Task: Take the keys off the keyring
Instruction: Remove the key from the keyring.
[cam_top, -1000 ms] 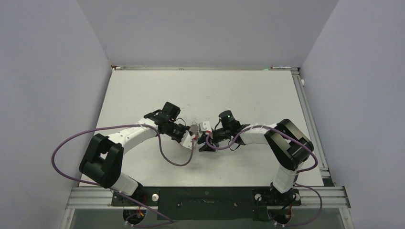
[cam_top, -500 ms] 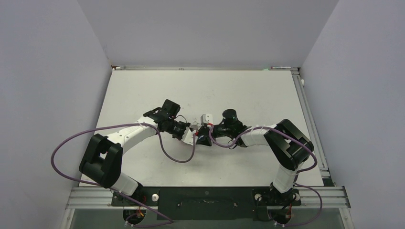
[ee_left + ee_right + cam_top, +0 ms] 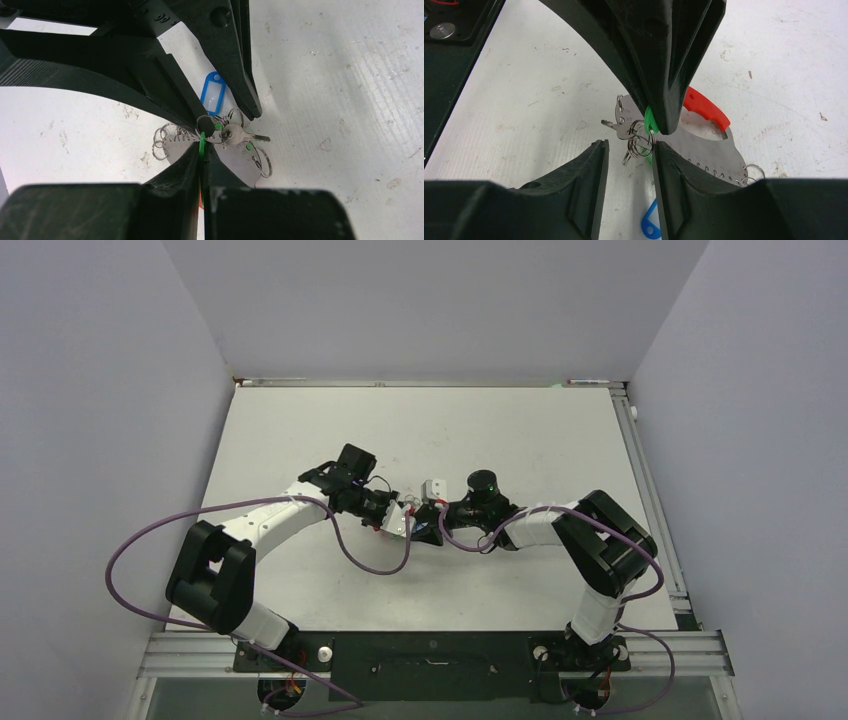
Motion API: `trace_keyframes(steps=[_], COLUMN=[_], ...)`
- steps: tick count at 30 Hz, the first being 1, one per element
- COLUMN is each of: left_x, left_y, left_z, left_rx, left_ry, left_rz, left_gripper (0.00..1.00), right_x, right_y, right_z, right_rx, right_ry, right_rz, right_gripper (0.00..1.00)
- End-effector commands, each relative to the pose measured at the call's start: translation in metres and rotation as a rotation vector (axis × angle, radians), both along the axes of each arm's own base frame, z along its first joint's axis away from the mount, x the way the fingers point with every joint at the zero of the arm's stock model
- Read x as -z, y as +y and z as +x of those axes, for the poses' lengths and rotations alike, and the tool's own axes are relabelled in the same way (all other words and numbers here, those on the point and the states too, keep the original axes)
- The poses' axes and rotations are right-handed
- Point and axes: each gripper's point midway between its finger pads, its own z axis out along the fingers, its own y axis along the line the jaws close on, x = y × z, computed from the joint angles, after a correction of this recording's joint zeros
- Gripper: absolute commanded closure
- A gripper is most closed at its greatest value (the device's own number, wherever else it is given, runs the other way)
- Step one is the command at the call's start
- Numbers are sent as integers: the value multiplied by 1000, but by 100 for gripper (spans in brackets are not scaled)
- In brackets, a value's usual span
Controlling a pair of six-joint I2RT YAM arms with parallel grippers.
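My left gripper (image 3: 202,147) is shut on a green tag (image 3: 202,141) and holds the bunch just above the table. A silver key (image 3: 241,135) and small split rings (image 3: 642,143) hang from that tag. The keyring is a silver half-round plate with a row of holes (image 3: 704,145) and a red curved strap (image 3: 706,107). My right gripper (image 3: 630,147) is open, its fingers on either side of the hanging rings and key (image 3: 620,128). A blue tag (image 3: 212,97) hangs from the bunch. In the top view the two grippers meet (image 3: 415,524) at mid-table.
More loose split rings hang from the plate's edge (image 3: 161,142), and a larger one sits on its other side (image 3: 263,160). The white table (image 3: 520,430) is scuffed. Purple cables (image 3: 150,540) loop beside both arms.
My right gripper has moved up and toward the back of the table, still beside the left gripper's tips. The left gripper has shifted slightly up and left with the bunch still held.
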Motion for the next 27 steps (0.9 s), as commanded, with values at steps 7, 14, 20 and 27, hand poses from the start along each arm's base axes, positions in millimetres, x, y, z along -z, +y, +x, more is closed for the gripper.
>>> trace_keyframes(steps=[7,14,20,27], left_x=[-29,-33,-34,-34], left_y=[-10,-10,-10,-10], left_z=[11,14,14,14], left_rx=[-27,-61,-61,-62], left_ry=[-5,23,26,28], left_rz=[-85,-104,-108,-110], left_gripper=[100,100,100,100], right_x=[-21,-16,-16,-25], right_y=[4,3,5,9], right_z=[7,11,13,14], right_rx=[-2,3,5,2], right_ry=[-67,-58,-55,-46], right_rz=[85,68,77,118], right_gripper=[71,63,62,79])
